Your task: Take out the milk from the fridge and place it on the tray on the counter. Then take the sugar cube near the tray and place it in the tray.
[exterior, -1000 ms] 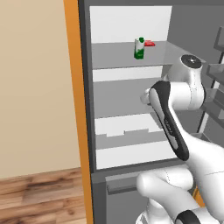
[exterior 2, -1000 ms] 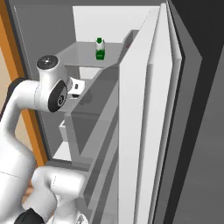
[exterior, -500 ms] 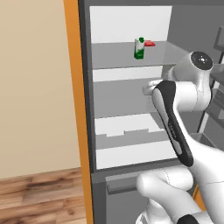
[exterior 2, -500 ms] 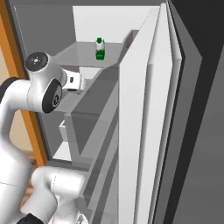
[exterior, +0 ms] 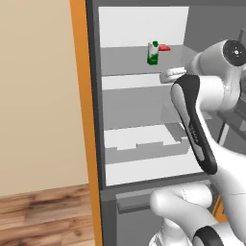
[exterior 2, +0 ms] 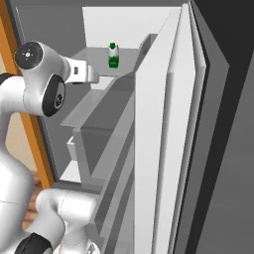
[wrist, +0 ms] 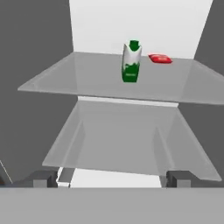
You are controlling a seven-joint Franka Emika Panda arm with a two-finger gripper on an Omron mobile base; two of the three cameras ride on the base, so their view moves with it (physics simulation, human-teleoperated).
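The milk [wrist: 131, 62] stands upright on the fridge's upper grey shelf [wrist: 78, 81], a small white carton with a green base and cap, also seen as the milk [exterior: 153, 53] and the milk [exterior 2: 113, 55]. The fridge [exterior: 144, 26] is open, its white back wall showing. My gripper [wrist: 111, 178] is open with nothing between its fingertips; it is below and in front of that shelf, facing the carton and well short of it. The hand [exterior 2: 82, 73] reaches in at shelf height. The tray, the counter and the sugar cube are out of view.
A flat red item [wrist: 160, 58] lies just behind and right of the carton. The open fridge door [exterior 2: 168, 124] stands along the right. An orange panel [exterior: 79, 96] borders the fridge's left. Lower shelves [exterior: 144, 139] sit beneath the hand.
The arm has risen: its upper joint and the hand have moved up towards the upper shelf. The milk and the red item have stayed put.
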